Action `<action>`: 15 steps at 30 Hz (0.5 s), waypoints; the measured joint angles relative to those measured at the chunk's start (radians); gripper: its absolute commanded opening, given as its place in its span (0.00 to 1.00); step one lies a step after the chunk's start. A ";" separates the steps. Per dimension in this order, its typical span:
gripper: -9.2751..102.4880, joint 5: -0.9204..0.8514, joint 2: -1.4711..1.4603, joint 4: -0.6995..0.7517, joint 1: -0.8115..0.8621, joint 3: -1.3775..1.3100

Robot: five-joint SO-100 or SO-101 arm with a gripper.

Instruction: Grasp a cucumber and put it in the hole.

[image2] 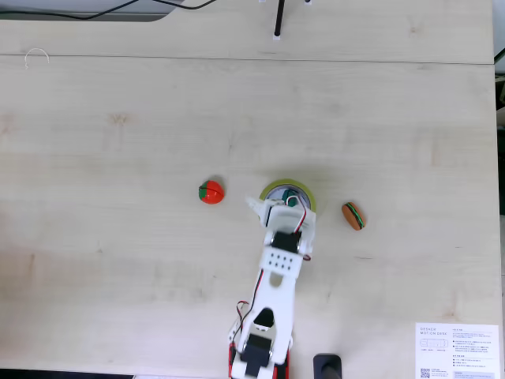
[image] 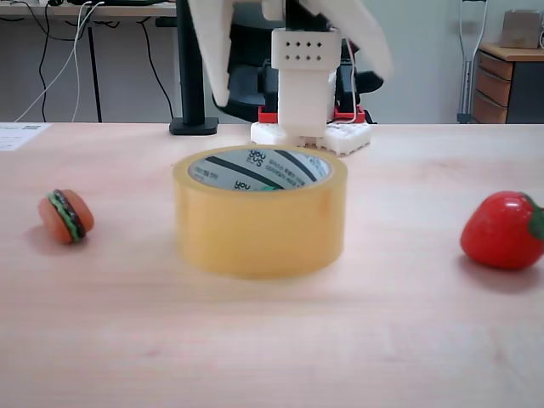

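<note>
In the fixed view from table height, a tiny burger toy (image: 66, 216) lies on its side at the far left of the pale wooden table (image: 272, 340). In the middle stands the wide yellowish tape roll (image: 259, 225), flat on the table. Its hole (image: 255, 170) faces up, ringed by a white core with black stripes. My white arm (image: 304, 81) rises just behind the roll, and its upper part is blurred. At the far right sits a red strawberry toy (image: 503, 229), well apart from the roll.

In the fixed view from above, the sides are reversed: the strawberry toy (image2: 211, 192) is left of the roll and the burger toy (image2: 353, 215) is right of it. My claw (image2: 272, 204) hangs over the roll's near edge. Its jaws look spread, with one pointed finger (image2: 254, 205) jutting out to the left. A glimpse of dark green, the cucumber (image2: 294, 202), shows inside the hole beside my claw.
</note>
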 measured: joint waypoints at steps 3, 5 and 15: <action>0.47 0.000 0.091 0.023 0.000 0.046; 0.44 0.000 0.156 0.038 0.000 0.083; 0.38 0.000 0.462 0.106 0.000 0.242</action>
